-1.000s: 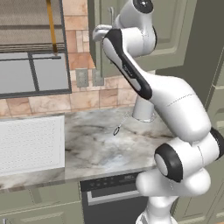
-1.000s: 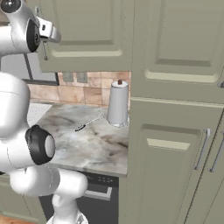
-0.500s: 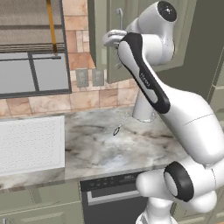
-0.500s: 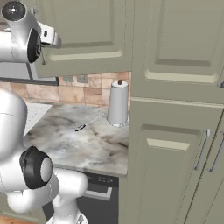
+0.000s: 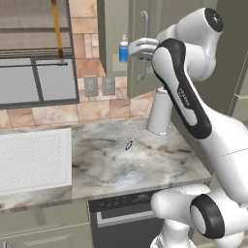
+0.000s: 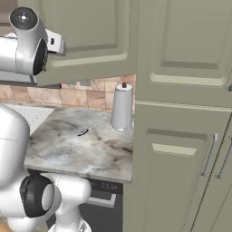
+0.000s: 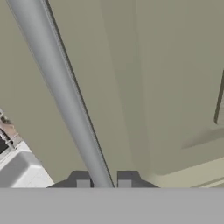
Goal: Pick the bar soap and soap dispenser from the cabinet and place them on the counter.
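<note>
The cabinet (image 5: pixel 127 53) door stands partly swung out, its panel right in front of the gripper (image 7: pixel 103 183). The counter (image 5: pixel 121 162) lies well below the gripper. On it, down and to the side, stands a white paper-towel roll (image 6: pixel 122 108). The silver bar handle (image 7: pixel 65 96) runs between the gripper's fingers (image 7: pixel 82 181), which are pinched onto it. The soap dispenser (image 5: pixel 124 49) sits inside the cabinet, just beside the gripper. A small dark utensil (image 5: pixel 131 143) lies on the counter far below.

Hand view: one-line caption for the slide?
Hand shut on the cabinet door's silver bar handle, with the sage-green panelled door behind it.
</note>
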